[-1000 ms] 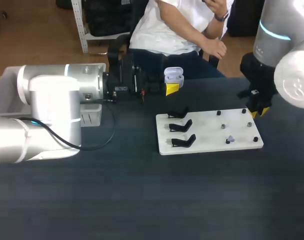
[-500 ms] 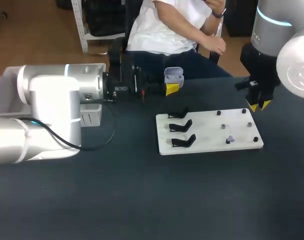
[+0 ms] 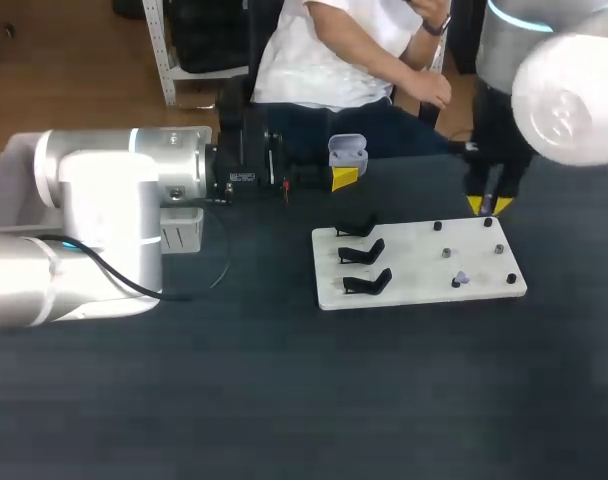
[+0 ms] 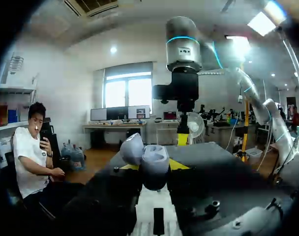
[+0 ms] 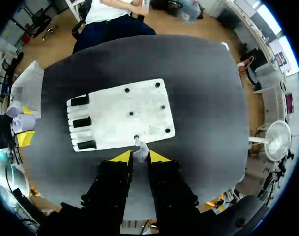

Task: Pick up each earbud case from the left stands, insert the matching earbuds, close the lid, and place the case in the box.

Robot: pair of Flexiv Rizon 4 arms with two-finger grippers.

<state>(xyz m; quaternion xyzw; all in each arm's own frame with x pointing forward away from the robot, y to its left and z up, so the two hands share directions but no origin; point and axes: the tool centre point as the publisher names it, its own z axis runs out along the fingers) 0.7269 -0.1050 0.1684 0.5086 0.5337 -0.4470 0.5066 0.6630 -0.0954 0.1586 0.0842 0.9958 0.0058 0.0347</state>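
Observation:
My left gripper [image 3: 344, 176] is shut on a lavender earbud case [image 3: 347, 152] with its lid open, held up near the table's back edge. The left wrist view shows the case [image 4: 148, 160] between my yellow tips, with my right arm beyond it. My right gripper [image 3: 489, 205] hangs above the back right corner of the white board [image 3: 404, 290]. It is shut on a small pale lavender earbud [image 5: 139, 151]. Another lavender earbud [image 3: 461, 278] sits on a peg at the board's front right. Three black stands [image 3: 366, 253] on the board's left side carry nothing.
Several small dark pegs [image 3: 445, 252] dot the board's right half. A pale box [image 3: 6, 165] stands at the table's back left, partly hidden by my left arm; it also appears as the box [image 5: 29, 83] in the right wrist view. Dark tabletop [image 3: 304, 400] spreads in front.
My right gripper has risen from the board's right edge and shifted left and back, keeping the earbud. My left arm and the case have stayed still.

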